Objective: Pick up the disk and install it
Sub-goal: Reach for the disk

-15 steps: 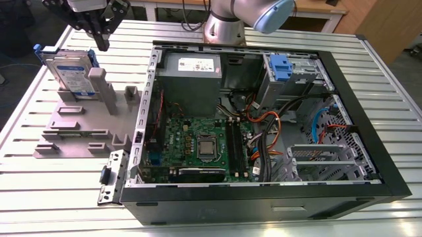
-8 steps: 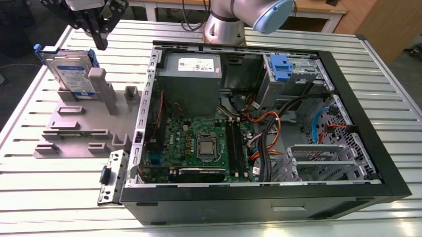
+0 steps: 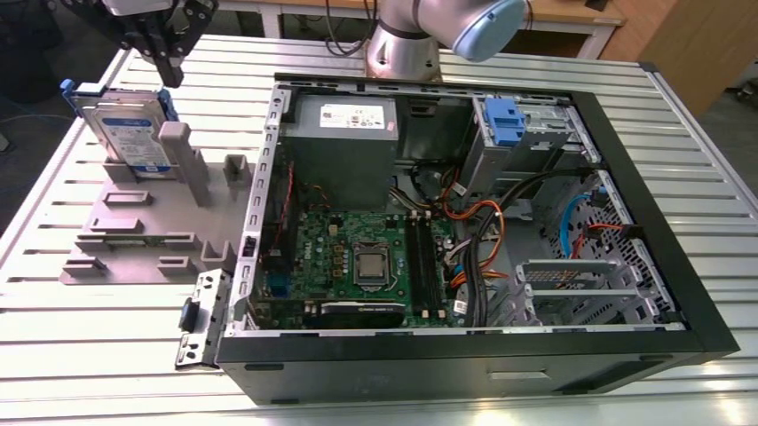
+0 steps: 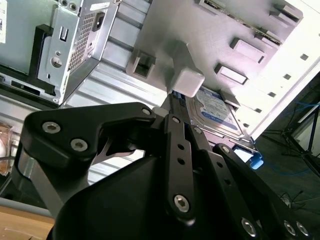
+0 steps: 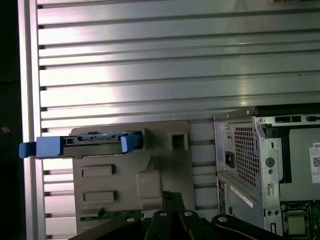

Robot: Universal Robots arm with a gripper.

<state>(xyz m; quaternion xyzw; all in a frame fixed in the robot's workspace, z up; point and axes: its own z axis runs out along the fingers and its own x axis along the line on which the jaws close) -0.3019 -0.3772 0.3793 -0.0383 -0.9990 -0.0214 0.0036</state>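
We see the disk point(image 3: 128, 133) on edge in the grey holder point(image 3: 137, 240) on the surface point(image 3: 83, 346), beside the open computer case point(image 3: 414, 368), top edge free for grabbing. The end effector point(image 3: 169, 69) hovers just above it; it is closed.

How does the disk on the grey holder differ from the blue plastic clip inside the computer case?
The disk stands on edge in the grey holder outside the computer case, while the blue clip sits inside the case. The disk has a silver body with a white-and-blue label; the clip is bare plastic with no drive body. The disk looks larger than the clip. Both show blue plastic.
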